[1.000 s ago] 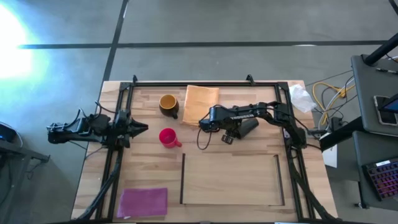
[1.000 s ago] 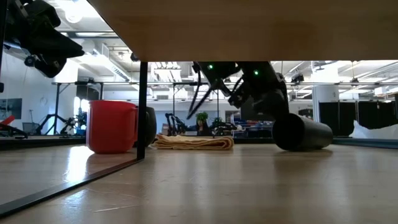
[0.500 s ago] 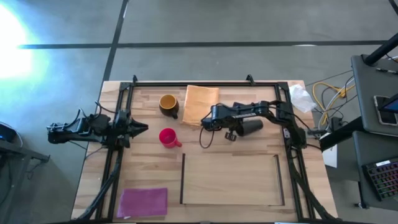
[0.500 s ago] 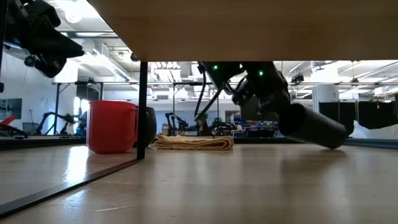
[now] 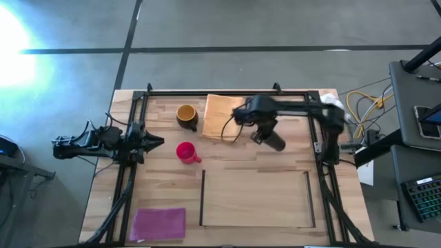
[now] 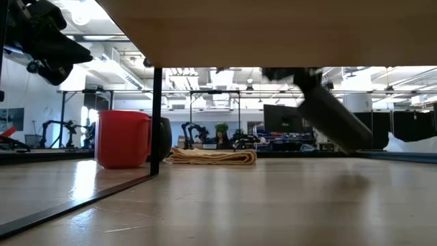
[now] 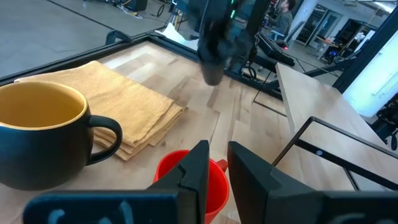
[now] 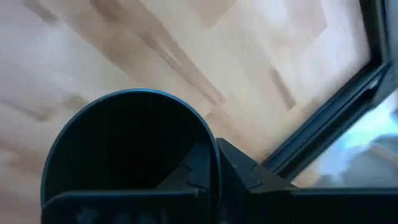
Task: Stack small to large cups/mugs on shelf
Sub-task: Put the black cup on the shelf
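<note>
Above the table, just beside the cloth (image 5: 222,116), my right gripper (image 5: 260,131) now grips the black mug (image 5: 273,142) by its rim, lifted clear where it lay tilted a second ago, ready to carry to the shelf (image 5: 255,217); my left gripper (image 5: 157,142) waits, nearly closed, empty.

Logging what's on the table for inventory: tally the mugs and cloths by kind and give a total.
Mugs: 3 – small pink-red mug, dark brown mug with yellow inside, plain black mug held off the table in the right gripper.
Folded cloths: 2 – orange cloth, magenta cloth.
Total: 5.
</note>
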{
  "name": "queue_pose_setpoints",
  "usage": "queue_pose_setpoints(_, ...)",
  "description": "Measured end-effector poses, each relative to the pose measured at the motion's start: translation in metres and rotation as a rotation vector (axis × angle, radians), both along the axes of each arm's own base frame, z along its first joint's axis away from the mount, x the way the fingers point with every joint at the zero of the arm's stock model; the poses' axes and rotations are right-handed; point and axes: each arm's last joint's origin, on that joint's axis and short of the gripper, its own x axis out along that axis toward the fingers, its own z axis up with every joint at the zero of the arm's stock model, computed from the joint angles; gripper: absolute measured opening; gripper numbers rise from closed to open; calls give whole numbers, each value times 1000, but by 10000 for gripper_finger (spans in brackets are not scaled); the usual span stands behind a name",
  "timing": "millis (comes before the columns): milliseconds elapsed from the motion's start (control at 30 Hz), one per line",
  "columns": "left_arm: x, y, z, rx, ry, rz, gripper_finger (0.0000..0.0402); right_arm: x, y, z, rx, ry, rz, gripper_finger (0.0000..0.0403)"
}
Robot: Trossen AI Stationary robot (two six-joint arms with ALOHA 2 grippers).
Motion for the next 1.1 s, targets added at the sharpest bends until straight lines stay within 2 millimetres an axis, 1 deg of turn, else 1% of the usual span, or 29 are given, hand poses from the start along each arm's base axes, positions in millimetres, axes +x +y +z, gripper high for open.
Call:
queue_pose_setpoints(100,0,0,0,0,-1,0,45,-25,6,40,-48,-160,-131,9)
queue_pose_setpoints(233,0,0,0,0,0,0,45,-67,21,91,-104,-392,-330,9)
queue_pose_setpoints(300,0,0,0,0,0,0,45,-88,31,110,-110,-497,-403,9)
queue_pose_setpoints(400,0,0,0,0,0,0,45,-112,49,128,-67,-609,-448,9)
queue_pose_setpoints(467,0,0,0,0,0,1,45,-122,61,135,-16,-650,-430,9)
queue_pose_setpoints(533,0,0,0,0,0,0,45,-128,75,139,40,-665,-350,9)
queue_pose_setpoints(633,0,0,0,0,-1,0,45,-132,98,141,109,-663,-187,9)
queue_pose_setpoints(767,0,0,0,0,-1,0,45,-138,123,142,133,-671,-117,9)
queue_pose_setpoints(867,0,0,0,0,-1,0,45,-138,143,140,111,-673,-71,9)
queue_pose_setpoints(1100,0,0,0,0,0,0,45,-128,199,139,32,-720,64,9)
